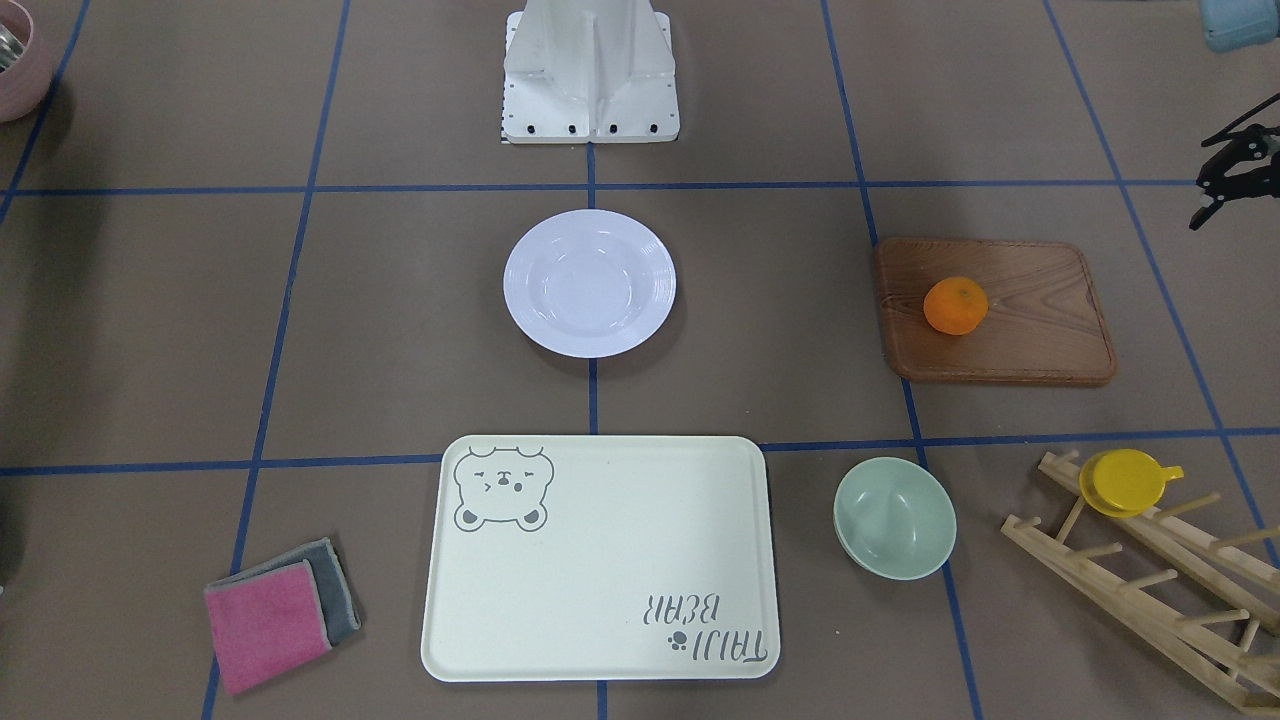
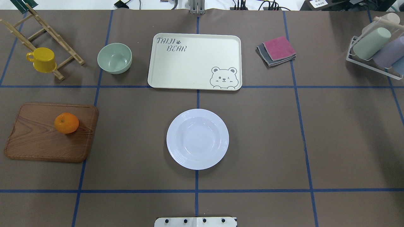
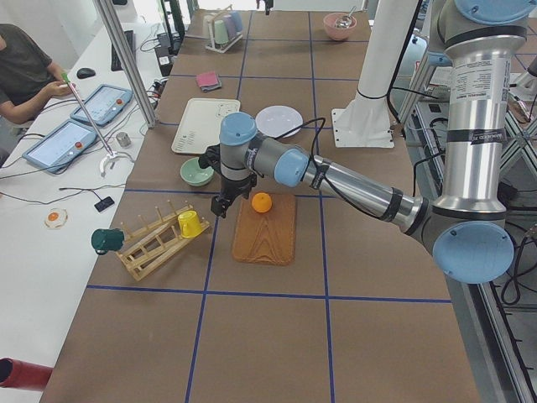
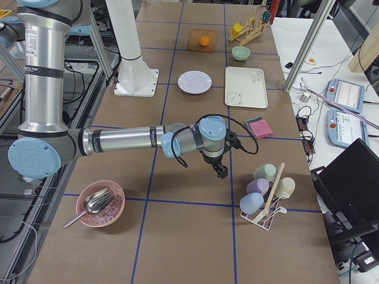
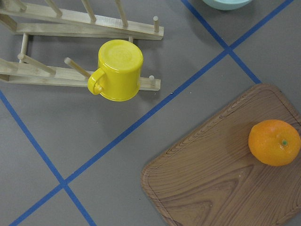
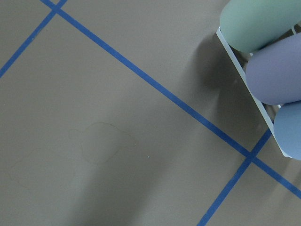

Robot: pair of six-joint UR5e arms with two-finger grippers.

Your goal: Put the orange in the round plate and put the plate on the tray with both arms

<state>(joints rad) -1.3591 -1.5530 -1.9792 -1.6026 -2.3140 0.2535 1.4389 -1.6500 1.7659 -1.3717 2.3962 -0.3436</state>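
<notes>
Two grippers are in play, and only the left gripper [image 1: 1207, 180] is anywhere near the orange [image 2: 66, 123]. The fruit sits on the board [image 2: 38, 142], toward its edge nearest the plate [image 2: 197, 139]. In the overhead view it lies at about 9 o'clock from the plate, well apart from it, and the tray [image 2: 189, 66] is bare at the plate's 12 o'clock. In the left side view the left gripper hangs above the table just off the board's far edge, with the orange at its 3 o'clock. Its own wrist camera puts the fruit at roughly 4 o'clock, out toward the frame's edge, so it is not yet over it. Its fingers look parted with nothing between them, though the front view crops them. The right gripper [image 4: 220, 171] is at the other end of the table by the rack [image 4: 267, 207] of cups. It shows only from the side, but its jaws stand open. My judgement is that the pick falls to the left arm, which needs a short sideways shift to centre over the fruit. Being round, the orange offers no long axis to line up with.
</notes>
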